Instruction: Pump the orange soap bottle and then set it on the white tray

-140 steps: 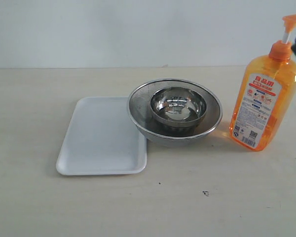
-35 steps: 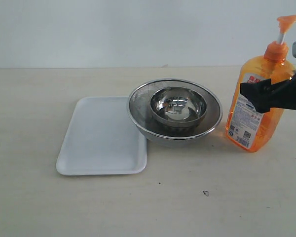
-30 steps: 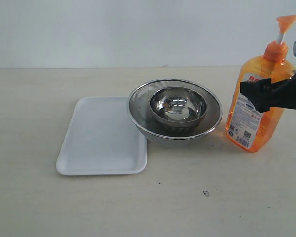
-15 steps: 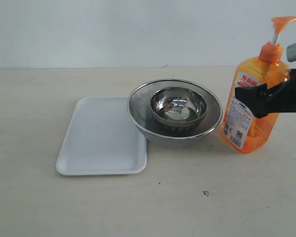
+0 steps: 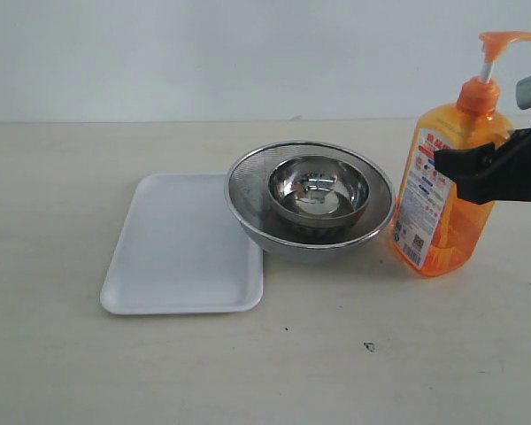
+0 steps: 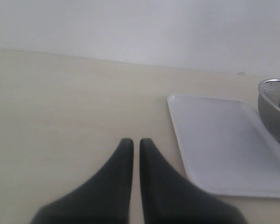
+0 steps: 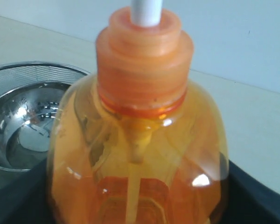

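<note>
Now the tall translucent orange soap bottle [image 5: 429, 212] is shown shifted left since the previous frame, tilted, just beside nested round steel bowls [image 5: 248, 199], off the flat white rectangular tray [image 5: 181, 239]. It is clamped by the black right gripper [image 5: 450, 166], whose arm is cut off at the edge; the left gripper [image 6: 136, 142] is closed.

This looks like a robot lab's test setup: a plain pale counter [image 5: 71, 372] backs onto a blank white wall [image 5: 203, 53]. The things on it are kitchen props, nested steel bowls [image 5: 248, 199] and a white tray [image 5: 181, 248].
</note>
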